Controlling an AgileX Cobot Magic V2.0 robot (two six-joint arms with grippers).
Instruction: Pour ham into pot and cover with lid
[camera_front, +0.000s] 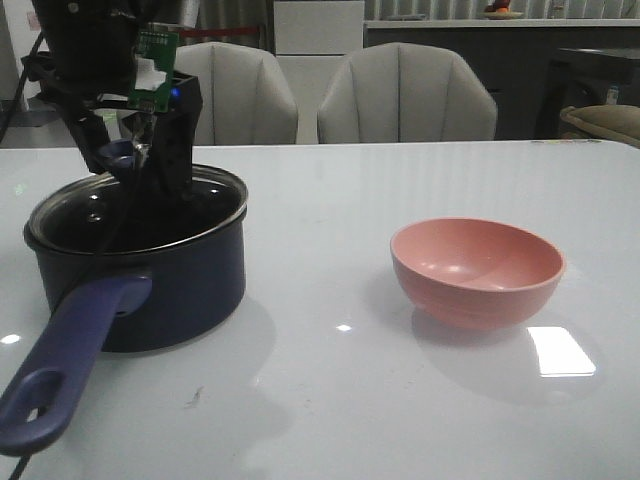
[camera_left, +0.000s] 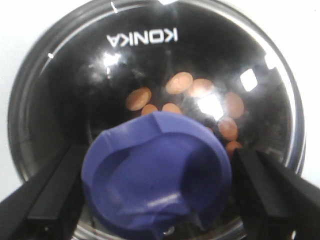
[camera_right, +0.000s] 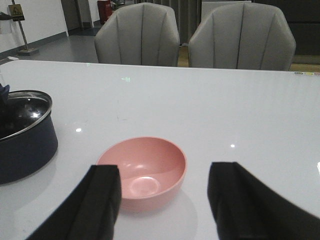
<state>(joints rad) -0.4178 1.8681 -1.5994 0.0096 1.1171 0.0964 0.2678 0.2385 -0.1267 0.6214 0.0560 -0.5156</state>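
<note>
The dark navy pot stands at the left of the table, its long purple-blue handle pointing toward the front edge. The glass lid sits on its rim. Through the glass I see several orange-pink ham pieces on the pot's bottom. My left gripper hangs over the lid, open wide, with one finger on each side of the purple-blue knob. My right gripper is open and holds nothing, held high and well back from the pink bowl.
The pink bowl stands empty at the right middle of the table. Two grey chairs are behind the far edge. The pot's side shows to the left of the bowl in the right wrist view.
</note>
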